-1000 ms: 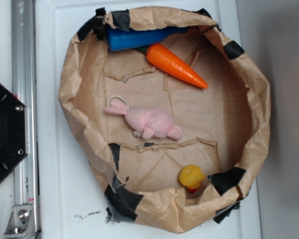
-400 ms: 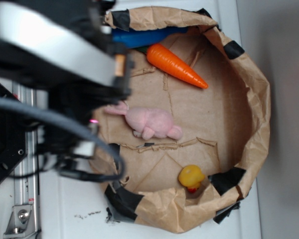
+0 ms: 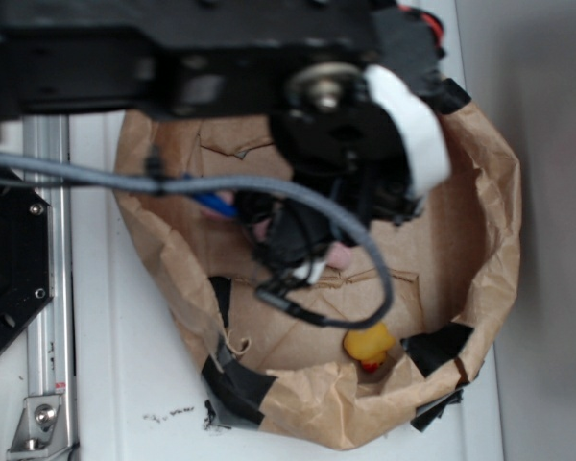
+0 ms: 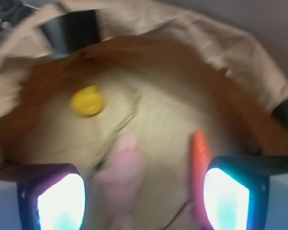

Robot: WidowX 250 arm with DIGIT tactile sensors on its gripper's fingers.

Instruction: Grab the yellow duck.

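The yellow duck (image 3: 369,343) sits at the near rim inside the brown paper basin (image 3: 494,221), next to a strip of black tape. In the wrist view the yellow duck (image 4: 87,101) shows as a small blurred yellow blob, up and to the left of my fingers. My gripper (image 4: 143,199) is open, its two fingers (image 4: 60,201) spread wide with nothing between them, high over the basin's middle. From outside, the arm (image 3: 336,106) covers the upper half of the basin and hides the fingers.
A pink plush (image 4: 122,172) lies below the gripper, between the fingers in the wrist view. An orange carrot (image 4: 199,153) lies beside the right finger. A metal rail (image 3: 48,288) and a black mount (image 3: 10,259) stand left of the basin.
The arm has swung in from the left and now hangs over the basin, covering the carrot, blue object and most of the plush. The duck has not moved.
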